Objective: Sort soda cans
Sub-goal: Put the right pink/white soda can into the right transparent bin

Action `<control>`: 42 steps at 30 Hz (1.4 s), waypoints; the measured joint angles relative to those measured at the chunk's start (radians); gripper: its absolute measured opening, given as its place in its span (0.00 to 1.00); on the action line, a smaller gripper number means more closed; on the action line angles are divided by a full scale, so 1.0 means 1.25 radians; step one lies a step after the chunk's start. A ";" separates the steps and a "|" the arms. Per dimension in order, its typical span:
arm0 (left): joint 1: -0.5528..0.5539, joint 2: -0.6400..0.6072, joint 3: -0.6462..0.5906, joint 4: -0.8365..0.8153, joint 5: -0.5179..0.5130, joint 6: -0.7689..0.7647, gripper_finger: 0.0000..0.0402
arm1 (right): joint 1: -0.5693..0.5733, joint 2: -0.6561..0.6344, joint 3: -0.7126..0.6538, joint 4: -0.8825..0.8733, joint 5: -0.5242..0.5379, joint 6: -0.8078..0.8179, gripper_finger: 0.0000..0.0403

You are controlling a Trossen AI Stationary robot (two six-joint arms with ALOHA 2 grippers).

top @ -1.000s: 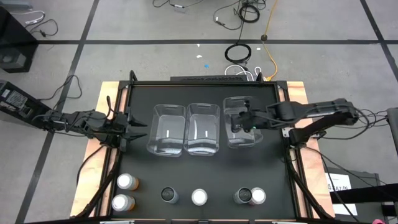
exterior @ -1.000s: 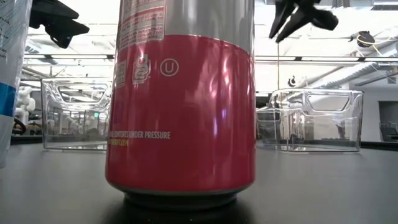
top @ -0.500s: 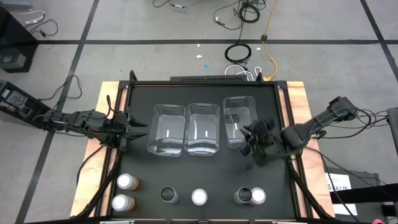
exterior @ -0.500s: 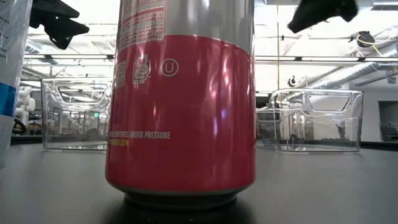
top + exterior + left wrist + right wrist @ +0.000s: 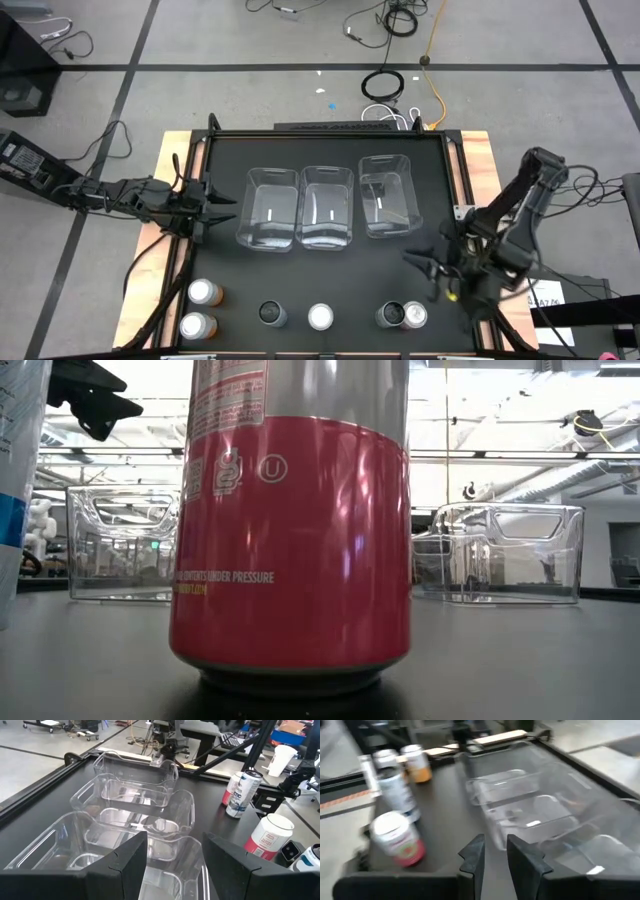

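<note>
Six soda cans stand on their bases along the table's near edge: two orange cans (image 5: 205, 292) (image 5: 197, 325), a dark can (image 5: 271, 313), a pink can (image 5: 320, 317) (image 5: 300, 530), then a dark can (image 5: 390, 315) touching another pink can (image 5: 413, 315) (image 5: 397, 837). My right gripper (image 5: 425, 262) (image 5: 495, 850) hangs open above the table, just beyond that near-right pair, holding nothing. My left gripper (image 5: 215, 207) (image 5: 172, 857) waits open at the left, facing the bins.
Three clear plastic bins (image 5: 268, 208) (image 5: 326, 206) (image 5: 388, 195) sit side by side in the table's middle. A raised black frame (image 5: 460, 200) runs around the table. Bare black surface lies between the bins and the row of cans.
My right gripper has swung from above the right-hand bin toward the table's near edge and to the right, ending close to the near-right pair of cans; it has left the low view. Cans and bins have stayed put.
</note>
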 joint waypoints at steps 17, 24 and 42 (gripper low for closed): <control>0.000 0.000 0.000 0.000 0.000 -0.001 0.49 | 0.066 -0.014 0.019 0.023 -0.116 -0.033 0.19; 0.000 0.000 0.000 -0.002 0.000 0.000 0.49 | -0.014 -0.013 0.098 0.008 -0.373 -0.147 0.21; 0.000 0.000 0.000 -0.016 0.000 0.001 0.49 | -0.196 -0.010 0.181 -0.373 -0.776 0.017 0.17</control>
